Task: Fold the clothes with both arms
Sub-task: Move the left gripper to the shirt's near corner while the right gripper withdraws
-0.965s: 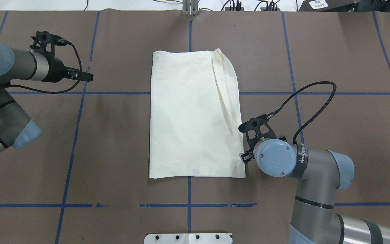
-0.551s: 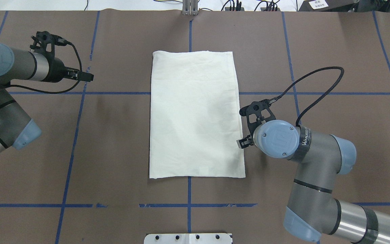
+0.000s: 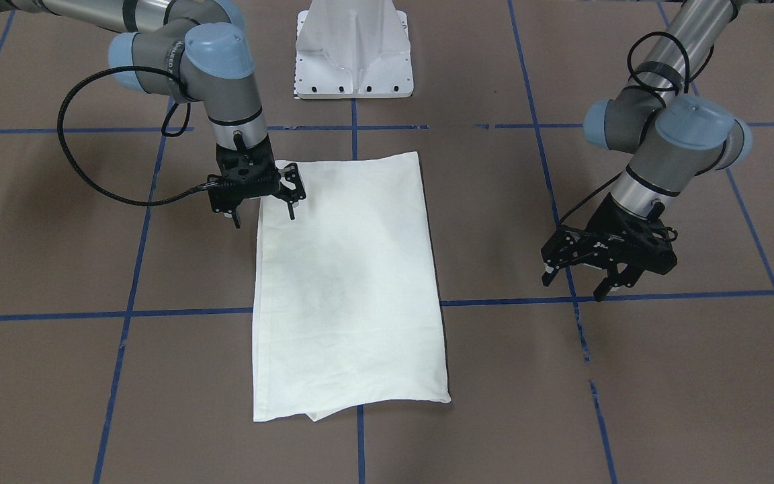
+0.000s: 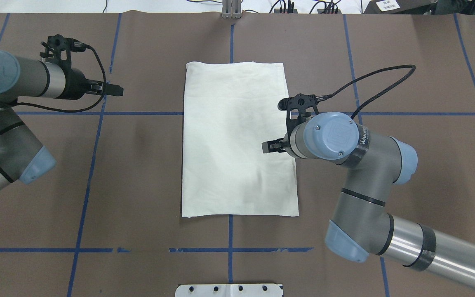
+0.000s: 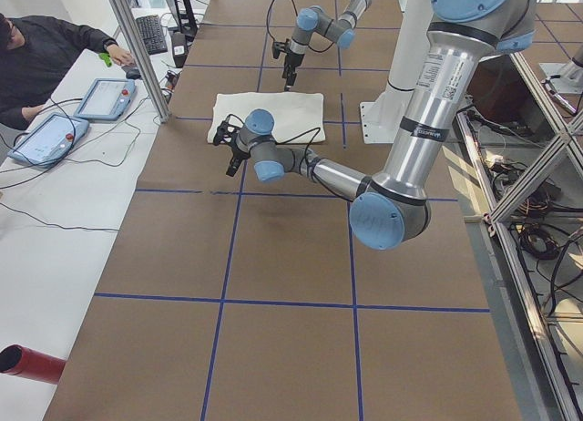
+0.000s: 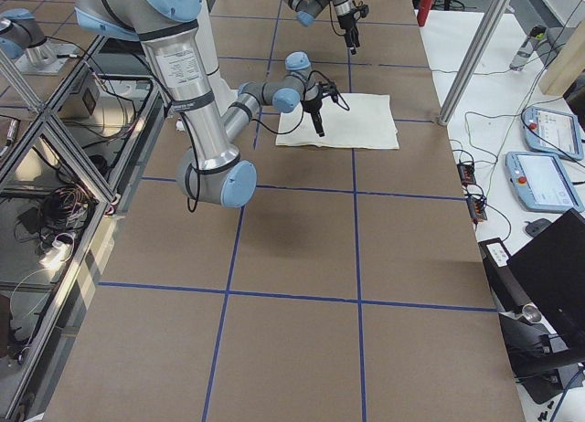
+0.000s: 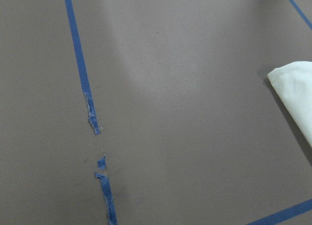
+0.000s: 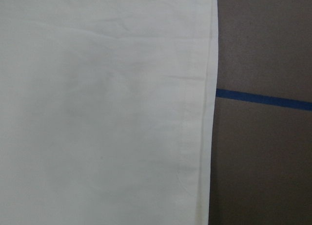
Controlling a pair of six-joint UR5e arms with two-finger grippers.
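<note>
exterior front-facing: right hand [image 3: 264, 214] vertical over shirt [image 3: 350, 289] edge, probably not touching.

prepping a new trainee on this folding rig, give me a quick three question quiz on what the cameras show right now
1. True or false: the left hand is touching the T-shirt.
2. Which hand hangs over the T-shirt's edge? A) left hand B) right hand C) both
3. Fill in: both hands are ____ and hold nothing.

Key
1. False. It hovers over the bare table, well apart from the T-shirt.
2. B
3. open
</note>
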